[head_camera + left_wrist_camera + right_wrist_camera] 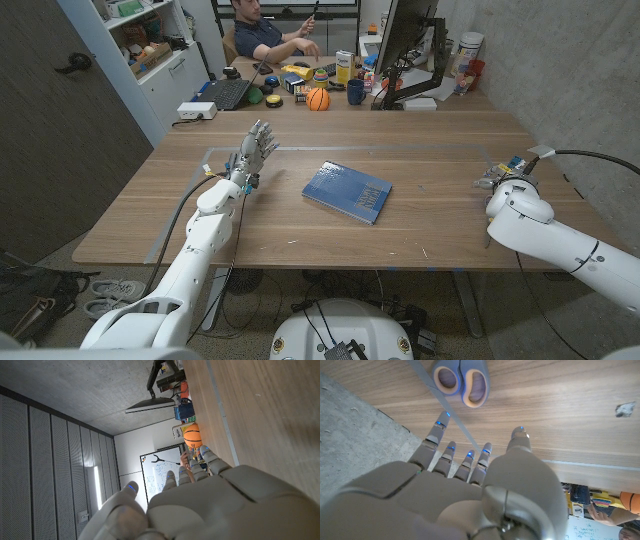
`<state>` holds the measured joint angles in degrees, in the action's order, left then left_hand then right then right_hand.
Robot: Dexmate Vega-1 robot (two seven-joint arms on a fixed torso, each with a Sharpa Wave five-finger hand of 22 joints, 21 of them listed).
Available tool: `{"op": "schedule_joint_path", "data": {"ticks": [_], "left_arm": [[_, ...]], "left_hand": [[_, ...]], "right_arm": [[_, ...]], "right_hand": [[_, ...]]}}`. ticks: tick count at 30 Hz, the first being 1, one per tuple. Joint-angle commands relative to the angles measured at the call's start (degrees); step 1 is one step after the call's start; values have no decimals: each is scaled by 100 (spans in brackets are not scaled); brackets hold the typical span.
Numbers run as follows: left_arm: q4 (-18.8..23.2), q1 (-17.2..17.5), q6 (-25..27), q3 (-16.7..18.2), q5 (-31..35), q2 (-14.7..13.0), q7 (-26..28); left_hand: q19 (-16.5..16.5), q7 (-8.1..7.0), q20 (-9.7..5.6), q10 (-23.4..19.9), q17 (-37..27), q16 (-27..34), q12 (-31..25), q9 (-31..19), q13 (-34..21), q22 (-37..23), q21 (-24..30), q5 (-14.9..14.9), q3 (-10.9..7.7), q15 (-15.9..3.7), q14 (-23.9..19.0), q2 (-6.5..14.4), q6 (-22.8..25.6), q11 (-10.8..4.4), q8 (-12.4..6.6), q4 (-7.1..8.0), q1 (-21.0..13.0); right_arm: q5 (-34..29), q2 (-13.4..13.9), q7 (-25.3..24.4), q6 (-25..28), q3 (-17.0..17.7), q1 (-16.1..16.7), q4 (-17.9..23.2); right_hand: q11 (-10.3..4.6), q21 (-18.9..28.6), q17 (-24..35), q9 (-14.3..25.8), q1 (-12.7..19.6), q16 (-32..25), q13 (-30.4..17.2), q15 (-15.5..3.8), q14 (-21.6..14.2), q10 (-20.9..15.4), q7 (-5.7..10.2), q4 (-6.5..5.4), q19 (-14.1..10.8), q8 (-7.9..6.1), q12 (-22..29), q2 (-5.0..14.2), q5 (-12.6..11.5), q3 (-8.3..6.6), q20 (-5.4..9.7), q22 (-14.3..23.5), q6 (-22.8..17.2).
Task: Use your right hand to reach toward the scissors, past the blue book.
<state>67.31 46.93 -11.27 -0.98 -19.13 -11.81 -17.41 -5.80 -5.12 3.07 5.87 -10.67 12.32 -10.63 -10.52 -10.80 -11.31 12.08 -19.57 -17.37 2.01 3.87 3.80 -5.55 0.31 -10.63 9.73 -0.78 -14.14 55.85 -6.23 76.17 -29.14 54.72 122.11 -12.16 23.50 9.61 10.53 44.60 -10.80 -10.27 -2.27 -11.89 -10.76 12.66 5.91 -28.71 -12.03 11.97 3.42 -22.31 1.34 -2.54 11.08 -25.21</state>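
Head view: blue book (347, 191) mid-tabletop; right hand (508, 181) at 3 o'clock from it, fingers hidden; left hand (255, 151) raised at 10 o'clock, fingers apart, empty.
Right wrist view: scissors (461, 379) below the hand, nearer the robot than the spread fingers (436, 433), untouched.
Risk: overshooting, knocking the handles away.

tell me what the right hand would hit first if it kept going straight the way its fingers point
Most likely the bare table top: in the right wrist view the right hand has its fingers spread, holding nothing, and the scissors' handles lie below the hand, nearer the robot than the fingertips, with bare table ahead. How far ahead it would hit cannot be judged.
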Motion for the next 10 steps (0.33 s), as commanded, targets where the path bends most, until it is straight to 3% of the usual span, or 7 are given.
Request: {"op": "schedule_joint_path", "data": {"ticks": [1,10], "left_arm": [[53,43,2,5,-14,-4,-11],[192,123,38,6,-19,-21,7]], "left_hand": [[-19,24,16,45,-17,36,-34,-20,-9,-19,18,-48,25,-6,56,198,-43,12,-18,-12,3],[-19,24,17,45,-17,36,-34,-20,-9,-19,18,-51,36,-6,57,198,-42,25,-19,-12,3]], "right_arm": [[243,99,-143,72,-19,-7,85],[391,184,-194,77,-16,29,151]], "right_hand": [[-18,-20,5,9,53,10,-8,-190,-47,-42,13,11,1,26,-16,11,-23,33,63,7,-64],[-16,-27,6,8,63,23,-9,-200,-36,-65,13,-2,11,40,-25,32,-30,60,148,12,-97]]}}
